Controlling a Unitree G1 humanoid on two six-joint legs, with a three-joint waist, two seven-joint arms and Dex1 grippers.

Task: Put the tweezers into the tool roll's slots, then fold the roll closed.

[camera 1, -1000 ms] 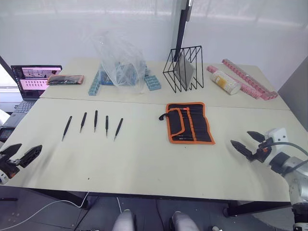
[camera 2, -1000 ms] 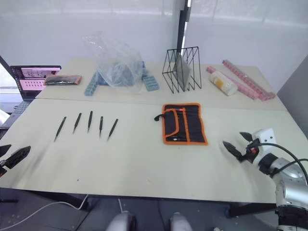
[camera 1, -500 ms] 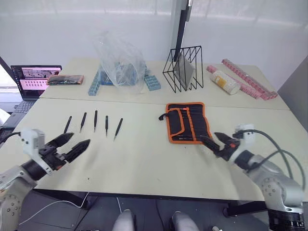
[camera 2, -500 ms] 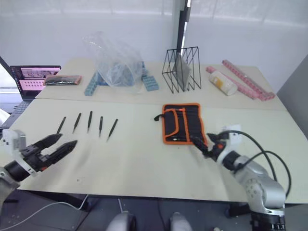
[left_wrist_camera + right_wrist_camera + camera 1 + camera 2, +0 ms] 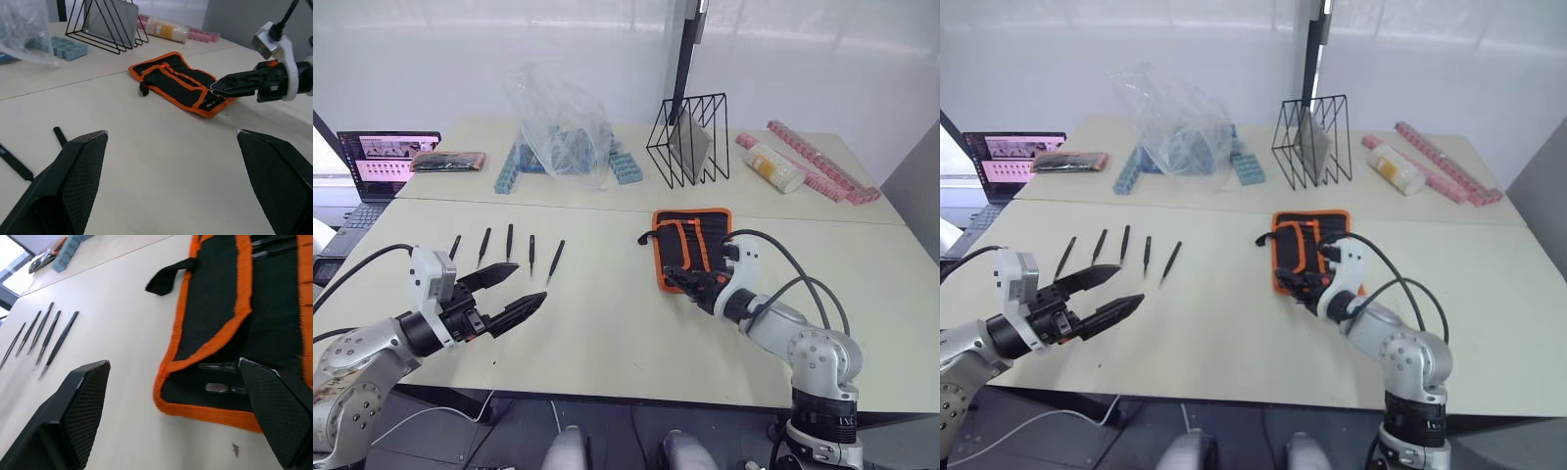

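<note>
Several slim black tweezers point(image 5: 508, 242) lie in a row on the table's left half, with the rightmost point(image 5: 555, 260) a little nearer. My left gripper point(image 5: 507, 291) hovers open just in front of them, nothing between its fingers point(image 5: 83, 161). The tool roll point(image 5: 697, 243), black with orange trim, lies spread open at centre right, its strap point(image 5: 168, 276) off its left edge. My right gripper point(image 5: 680, 282) is open over the roll's near left corner point(image 5: 195, 401). The slots point(image 5: 274, 293) show as black pockets with orange bands.
At the back stand a black wire rack point(image 5: 690, 137), a clear plastic bag over blue blocks point(image 5: 558, 122), a bottle point(image 5: 771, 164) and pink strips point(image 5: 822, 162). A laptop point(image 5: 382, 162) and a dark packet point(image 5: 445, 162) sit at the far left.
Both arms swung inward from the table's edges. The left gripper came up close to the tweezers; the right gripper moved left to the roll's near corner. Tweezers and roll have not moved.
</note>
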